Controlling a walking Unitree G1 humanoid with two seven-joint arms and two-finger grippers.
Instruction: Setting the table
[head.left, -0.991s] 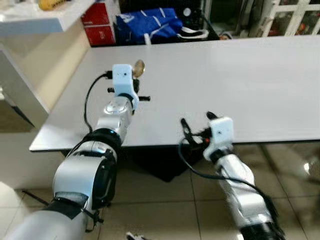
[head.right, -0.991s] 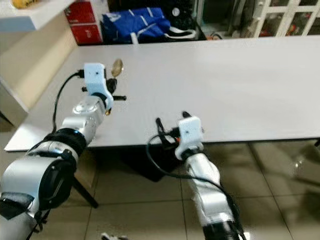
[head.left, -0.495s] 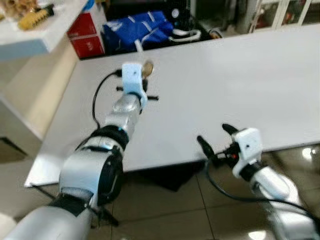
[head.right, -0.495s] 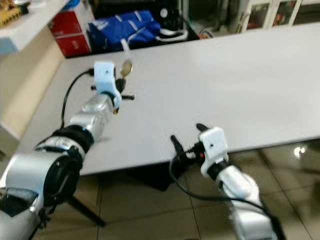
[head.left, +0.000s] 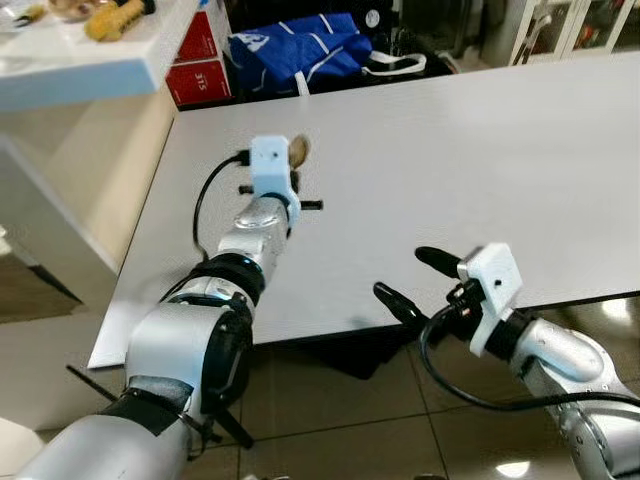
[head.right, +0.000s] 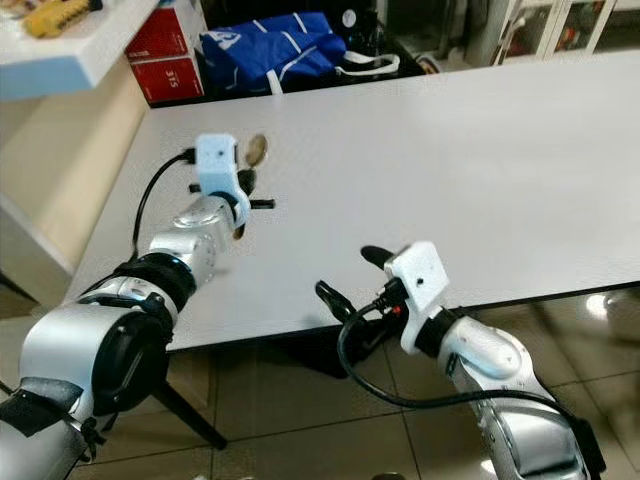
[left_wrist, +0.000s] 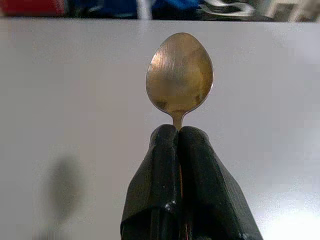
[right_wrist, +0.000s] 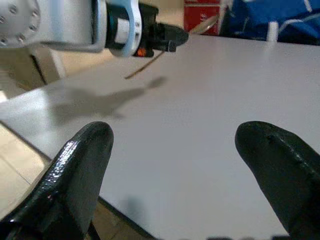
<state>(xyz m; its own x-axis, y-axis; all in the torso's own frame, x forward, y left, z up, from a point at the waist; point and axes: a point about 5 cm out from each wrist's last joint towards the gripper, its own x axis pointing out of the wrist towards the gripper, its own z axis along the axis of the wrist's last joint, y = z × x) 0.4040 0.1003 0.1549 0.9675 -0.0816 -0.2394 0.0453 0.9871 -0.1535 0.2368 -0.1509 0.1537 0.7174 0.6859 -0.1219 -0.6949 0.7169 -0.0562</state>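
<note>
A brass-coloured spoon (left_wrist: 179, 80) is held above the white table (head.left: 480, 150), bowl end forward, with my left gripper (left_wrist: 177, 135) shut on its handle. In the head views the spoon's bowl (head.left: 298, 150) pokes out past the white wrist camera over the table's left part, and the handle's tail hangs below the wrist. My right gripper (head.left: 415, 277) stands open at the table's near edge, its two fingers (right_wrist: 80, 165) spread wide with nothing between them.
A blue bag (head.left: 300, 50) and red boxes (head.left: 200, 60) lie on the floor beyond the table's far edge. A white counter (head.left: 80, 60) with yellow items stands at the upper left. Tiled floor (head.left: 330, 410) lies below the near edge.
The camera has shifted, so the whole scene slid. My right gripper has turned at the table's near edge. The left gripper still holds the spoon above the table.
</note>
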